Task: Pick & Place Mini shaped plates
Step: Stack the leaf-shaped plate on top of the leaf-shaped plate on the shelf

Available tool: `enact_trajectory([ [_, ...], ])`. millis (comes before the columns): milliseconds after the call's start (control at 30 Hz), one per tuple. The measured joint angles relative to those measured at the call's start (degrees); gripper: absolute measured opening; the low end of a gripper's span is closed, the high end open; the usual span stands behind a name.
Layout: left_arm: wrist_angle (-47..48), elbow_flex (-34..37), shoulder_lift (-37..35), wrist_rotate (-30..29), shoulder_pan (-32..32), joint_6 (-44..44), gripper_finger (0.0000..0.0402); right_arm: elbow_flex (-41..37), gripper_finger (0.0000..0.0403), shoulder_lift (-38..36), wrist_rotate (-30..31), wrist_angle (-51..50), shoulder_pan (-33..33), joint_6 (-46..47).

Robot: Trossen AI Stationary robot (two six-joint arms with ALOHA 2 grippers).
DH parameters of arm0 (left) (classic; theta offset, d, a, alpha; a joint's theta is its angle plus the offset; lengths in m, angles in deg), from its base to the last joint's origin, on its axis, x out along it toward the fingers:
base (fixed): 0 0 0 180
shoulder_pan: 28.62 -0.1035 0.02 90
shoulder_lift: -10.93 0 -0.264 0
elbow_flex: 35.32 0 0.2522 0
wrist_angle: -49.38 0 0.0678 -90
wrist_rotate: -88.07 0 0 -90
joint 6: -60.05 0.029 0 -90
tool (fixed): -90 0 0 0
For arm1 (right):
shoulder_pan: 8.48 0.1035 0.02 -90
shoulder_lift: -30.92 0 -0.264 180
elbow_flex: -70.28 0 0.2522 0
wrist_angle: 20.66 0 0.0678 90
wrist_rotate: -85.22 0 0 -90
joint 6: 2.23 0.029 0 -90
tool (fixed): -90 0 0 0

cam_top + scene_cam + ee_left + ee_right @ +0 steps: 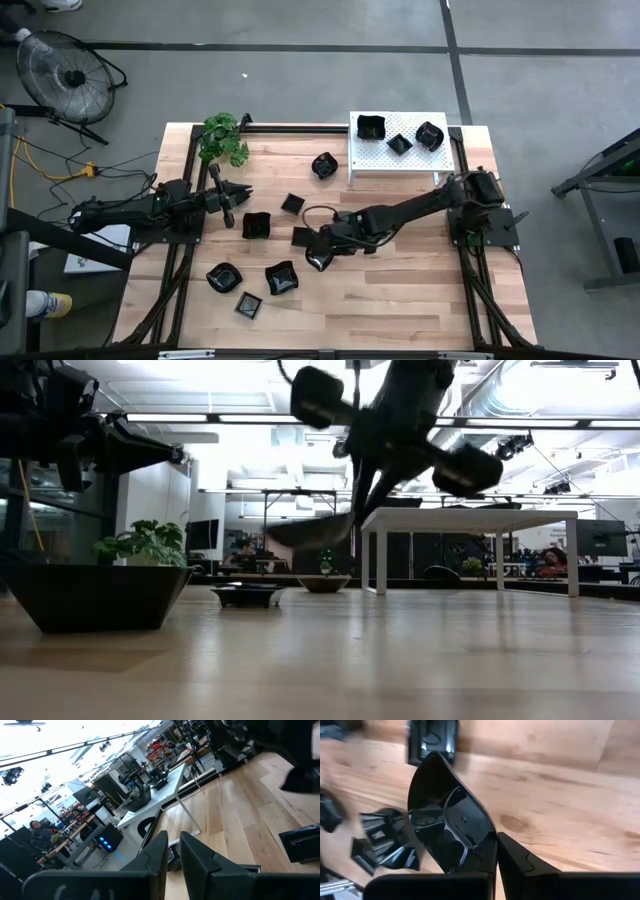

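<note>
On the left of the table the left gripper (232, 203) waits above the wood near the plant (224, 139), holding nothing; its fingers (159, 851) stand a narrow gap apart. Black plates lie scattered on the table (420, 280): one (257, 224) just right of that gripper, three more toward the near edge, including a wavy one (281, 278), and another (324, 165) farther off by the rack. At the middle, the right gripper (322, 250) is clamped on the rim of a small black plate (447, 822), which hangs tilted, clear of the boards in the low view. So the pick looks done and the carry is the step in hand. On the far right stands the white rack (372, 152), with three plates (399, 144) already on its top. The next move probably calls for lifting the held plate high enough to clear the rack's edge, swinging it far and right, and setting it level on a bare patch without knocking the three there.
</note>
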State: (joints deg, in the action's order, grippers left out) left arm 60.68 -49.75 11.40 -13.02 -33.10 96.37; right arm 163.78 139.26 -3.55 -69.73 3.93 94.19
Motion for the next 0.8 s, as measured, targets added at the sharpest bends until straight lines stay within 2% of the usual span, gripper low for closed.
enact_trajectory([
  [233, 0.0, 0.0, 0.0, 0.0, 0.01, 0.0, 0.0046, 0.0, 0.0006, -6.03, 3.08, -5.1, 0.0, -1.98],
  [633, 0.0, 0.0, 0.0, 0.0, 0.0, 0.0, 0.0046, 0.0, 0.0005, -18.29, 9.59, -21.97, 0.09, -3.87],
  [800, 0.0, 0.0, 0.0, 0.0, 0.02, 0.0, 0.0046, 0.0, 0.0003, -22.91, 10.28, -27.69, 0.19, -5.41],
])
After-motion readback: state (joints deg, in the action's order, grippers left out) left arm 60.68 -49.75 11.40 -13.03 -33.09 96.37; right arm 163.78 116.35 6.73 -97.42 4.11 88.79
